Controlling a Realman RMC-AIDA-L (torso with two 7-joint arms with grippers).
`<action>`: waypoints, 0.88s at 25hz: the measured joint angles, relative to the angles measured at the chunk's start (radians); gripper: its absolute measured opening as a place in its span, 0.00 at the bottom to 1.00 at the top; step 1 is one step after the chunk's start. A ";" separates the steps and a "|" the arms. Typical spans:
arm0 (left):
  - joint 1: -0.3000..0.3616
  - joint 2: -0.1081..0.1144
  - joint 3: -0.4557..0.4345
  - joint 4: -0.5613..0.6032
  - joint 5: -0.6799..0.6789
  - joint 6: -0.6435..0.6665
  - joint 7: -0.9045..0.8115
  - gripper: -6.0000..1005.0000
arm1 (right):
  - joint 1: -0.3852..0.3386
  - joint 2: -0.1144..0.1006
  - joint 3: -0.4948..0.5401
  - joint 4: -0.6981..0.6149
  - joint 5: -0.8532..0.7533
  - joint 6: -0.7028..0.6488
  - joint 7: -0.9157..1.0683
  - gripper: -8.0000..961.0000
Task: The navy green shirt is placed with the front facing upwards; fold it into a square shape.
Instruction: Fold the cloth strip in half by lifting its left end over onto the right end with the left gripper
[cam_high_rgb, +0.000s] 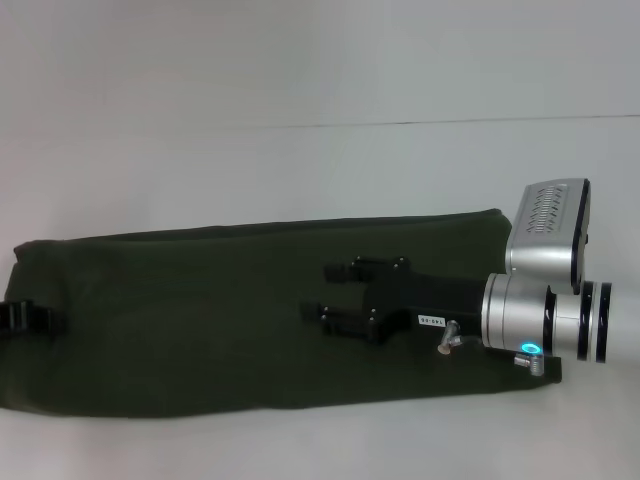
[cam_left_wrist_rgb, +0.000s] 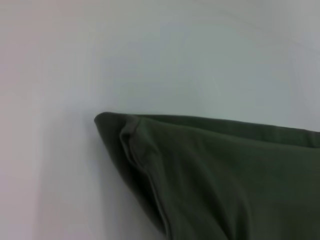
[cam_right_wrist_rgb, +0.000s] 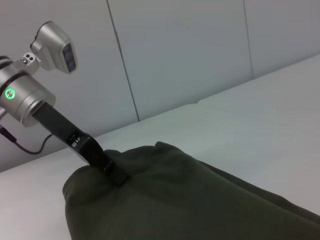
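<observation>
the navy green shirt (cam_high_rgb: 220, 320) lies as a long band across the white tabletop (cam_high_rgb: 300, 170). the left end effector (cam_high_rgb: 22, 318) is clamped on its left end. the right end effector (cam_high_rgb: 335, 295) hovers above the middle, fingers apart. best to bring that end over evenly, edges aligned, for a square.

Plain white table (cam_high_rgb: 300, 160), pale panelled wall (cam_right_wrist_rgb: 175, 55) behind it.
</observation>
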 joint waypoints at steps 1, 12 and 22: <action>-0.002 0.000 0.000 0.009 0.000 0.008 -0.001 0.15 | 0.000 0.000 0.000 0.000 0.000 0.000 0.000 0.73; -0.022 -0.070 0.046 0.193 0.000 0.106 -0.053 0.11 | -0.011 -0.002 0.000 0.001 0.002 0.004 -0.005 0.73; -0.010 -0.091 0.282 0.339 -0.111 0.151 -0.206 0.11 | -0.021 -0.002 0.001 0.004 0.001 0.033 -0.016 0.73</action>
